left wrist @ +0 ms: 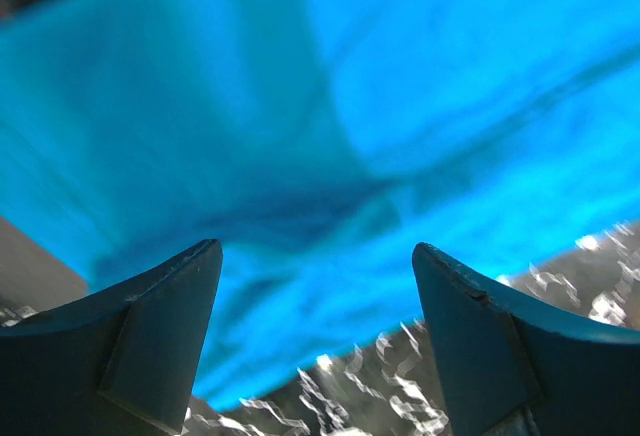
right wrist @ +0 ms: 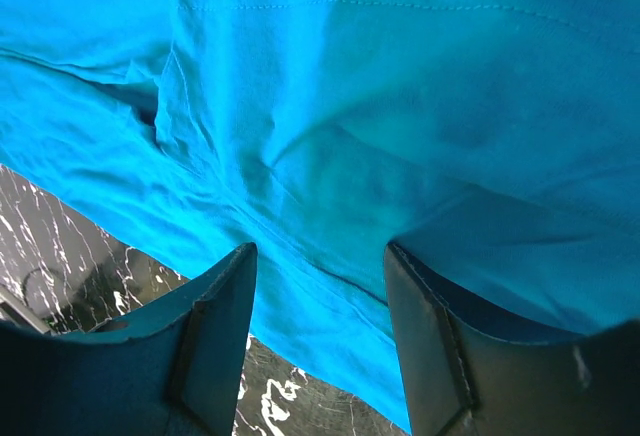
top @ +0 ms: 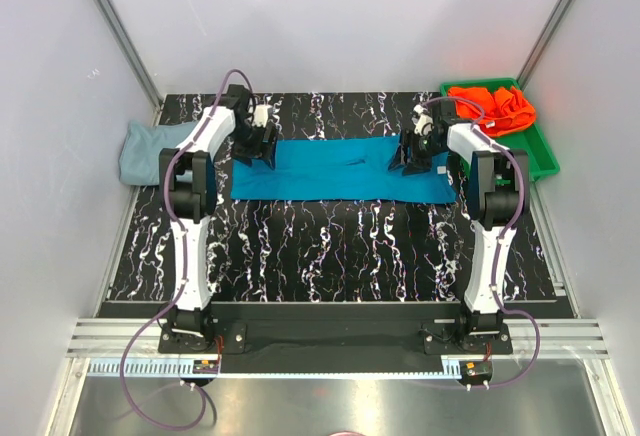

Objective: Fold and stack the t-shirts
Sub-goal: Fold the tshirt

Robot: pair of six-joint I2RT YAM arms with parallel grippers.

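Your left hand, fingers apart, stands over the left end of the teal-blue t-shirt; your right hand, likewise apart, over its right end.

Robotics test cell: a black, white-veined table top stands boxed in by plain white panels behind it and on both sides, with bare aluminium struts at the corners. At the table's near edge, the left arm and the right arm are bolted to a slotted metal rail, and purple cables loop from their bases. A teal t-shirt lies across the table's far half, and a green plastic tray sits at its far right corner.
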